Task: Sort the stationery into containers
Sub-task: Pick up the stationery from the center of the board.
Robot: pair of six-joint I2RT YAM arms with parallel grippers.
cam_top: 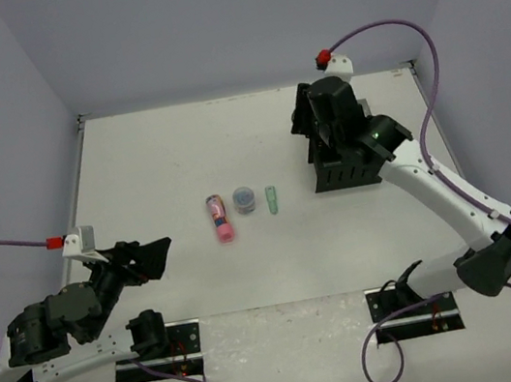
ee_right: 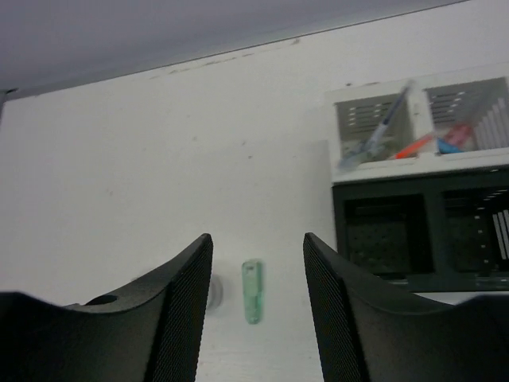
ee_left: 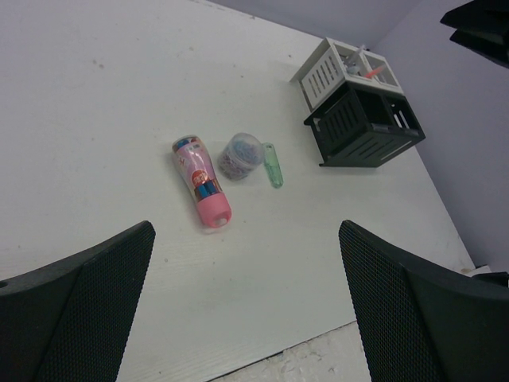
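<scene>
Three items lie in a row mid-table: a pink marker (cam_top: pixel 220 218) (ee_left: pixel 202 191), a small round pot (cam_top: pixel 244 199) (ee_left: pixel 241 155) and a green marker (cam_top: pixel 273 199) (ee_left: pixel 273 165) (ee_right: pixel 252 290). To their right stands the black container (cam_top: pixel 345 171) (ee_left: pixel 366 123) (ee_right: pixel 421 239), with the white container (ee_left: pixel 342 68) (ee_right: pixel 413 127) behind it holding a grey pen (ee_right: pixel 382 127) and an orange pen (ee_right: pixel 413 147). My right gripper (cam_top: pixel 308 123) (ee_right: pixel 257 239) hangs open and empty, high beside the containers. My left gripper (cam_top: pixel 149 258) (ee_left: pixel 246 318) is wide open near the front left, holding nothing.
My left gripper is over the table, inside its front edge (ee_left: pixel 262 362). Purple-grey walls enclose the table on three sides. My right arm covers most of the white container in the top view.
</scene>
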